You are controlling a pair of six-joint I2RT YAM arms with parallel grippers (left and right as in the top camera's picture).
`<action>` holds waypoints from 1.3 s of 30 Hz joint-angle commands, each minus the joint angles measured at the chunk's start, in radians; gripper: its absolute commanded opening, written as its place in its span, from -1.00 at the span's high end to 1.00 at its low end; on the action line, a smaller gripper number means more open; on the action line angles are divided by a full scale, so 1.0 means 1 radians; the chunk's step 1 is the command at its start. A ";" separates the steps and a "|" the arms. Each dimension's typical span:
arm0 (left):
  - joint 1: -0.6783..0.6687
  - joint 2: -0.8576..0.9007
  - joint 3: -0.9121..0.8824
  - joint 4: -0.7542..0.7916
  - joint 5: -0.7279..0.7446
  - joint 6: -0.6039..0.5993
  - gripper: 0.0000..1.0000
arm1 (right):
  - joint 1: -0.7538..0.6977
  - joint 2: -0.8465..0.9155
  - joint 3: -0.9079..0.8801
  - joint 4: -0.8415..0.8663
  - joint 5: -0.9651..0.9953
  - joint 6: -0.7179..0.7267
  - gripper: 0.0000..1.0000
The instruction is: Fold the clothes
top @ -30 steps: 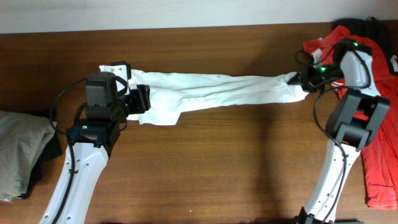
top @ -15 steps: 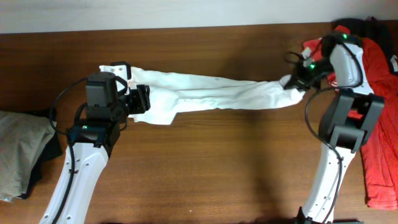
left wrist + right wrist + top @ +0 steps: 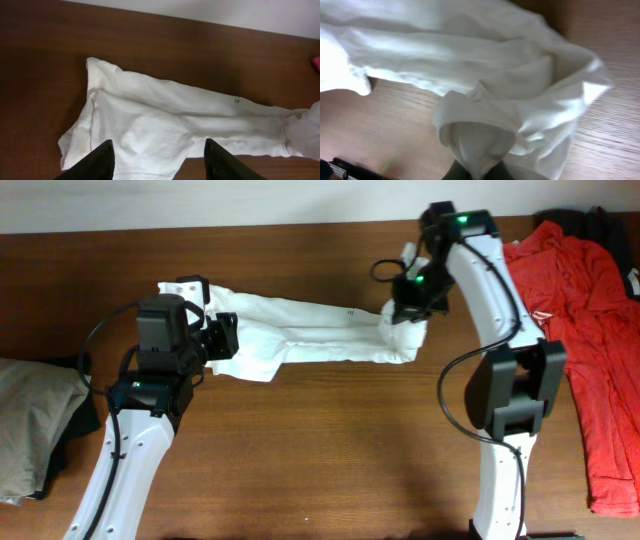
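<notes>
The white T-shirt (image 3: 310, 338) lies bunched in a long band across the wooden table, also in the left wrist view (image 3: 165, 120) and the right wrist view (image 3: 485, 75). My right gripper (image 3: 408, 312) is shut on the shirt's right end and holds it lifted, pulled in toward the middle; in the right wrist view the fingers (image 3: 479, 174) pinch a gathered fold. My left gripper (image 3: 228, 338) is half open over the shirt's left end; its fingers (image 3: 157, 160) hover above the fabric without closing on it.
A red garment (image 3: 590, 330) lies at the right side of the table. A beige-grey folded garment (image 3: 30, 420) lies at the left edge. The table (image 3: 330, 470) is dark brown wood with a pale wall along the back.
My right gripper has carried the shirt's right end well to the left, from near the red garment to right of the table's centre. The shirt is shorter and slacker. The left arm has not moved.
</notes>
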 commanded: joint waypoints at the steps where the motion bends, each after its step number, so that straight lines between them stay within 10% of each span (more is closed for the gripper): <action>1: -0.001 -0.005 0.002 0.011 -0.029 0.003 -0.14 | 0.114 -0.019 0.018 0.042 0.008 0.141 0.92; 8: -0.002 -0.005 0.002 -0.014 -0.025 0.003 -0.14 | 0.236 -0.006 0.016 0.318 0.051 0.338 0.91; 12: -0.002 -0.005 0.002 -0.014 -0.026 0.003 -0.15 | 0.236 0.000 0.016 0.304 0.057 0.333 -0.18; 16: -0.001 -0.003 0.002 -0.015 -0.027 0.004 -0.15 | 0.216 -0.004 0.028 0.322 0.035 0.318 0.63; 19: 0.024 0.078 0.000 -0.013 -0.042 0.003 -0.47 | 0.074 -0.008 0.086 0.247 0.025 0.300 -0.64; 22: 0.157 0.255 0.000 0.099 0.159 0.003 -0.65 | -0.104 -0.008 0.093 0.077 0.000 0.122 -0.98; 30: 0.458 0.716 0.004 0.528 0.924 -0.097 -0.58 | -0.123 -0.008 0.093 -0.063 -0.011 -0.061 -0.98; 35: 0.458 0.873 0.027 0.652 0.962 -0.197 -0.55 | -0.076 -0.008 0.093 -0.070 -0.011 -0.061 -0.97; 37: 0.458 0.877 0.067 0.651 0.961 -0.197 0.00 | -0.053 -0.008 0.093 -0.072 -0.015 -0.058 -0.97; 39: 0.457 0.879 0.170 0.573 0.924 -0.219 0.10 | -0.033 -0.008 0.093 -0.079 -0.015 -0.058 -0.98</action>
